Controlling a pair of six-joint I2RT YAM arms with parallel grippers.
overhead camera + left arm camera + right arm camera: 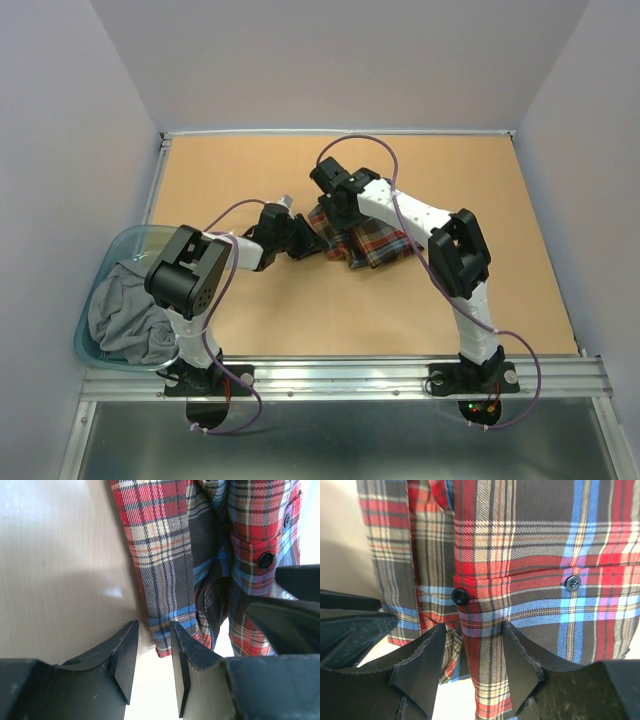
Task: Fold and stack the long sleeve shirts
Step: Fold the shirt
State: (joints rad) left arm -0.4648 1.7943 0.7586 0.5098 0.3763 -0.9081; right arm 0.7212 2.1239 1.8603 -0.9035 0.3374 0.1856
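A long sleeve shirt (368,243) in red, brown, blue and cream plaid lies bunched and partly folded on the table's middle. Its buttoned placket (520,587) shows in the right wrist view. My left gripper (300,246) sits at the shirt's left edge, open, with the hem (161,630) just beyond its fingertips and nothing pinched (153,630). My right gripper (335,214) hangs over the shirt's upper left part. It stands open (472,627), the cloth lying loose under the gap. The two grippers are close together; the right fingers (290,605) show in the left wrist view.
A clear blue basket (100,270) at the left table edge holds a crumpled grey garment (125,312). The brown tabletop (480,190) is bounded by a metal rail (350,378) in front and grey walls around.
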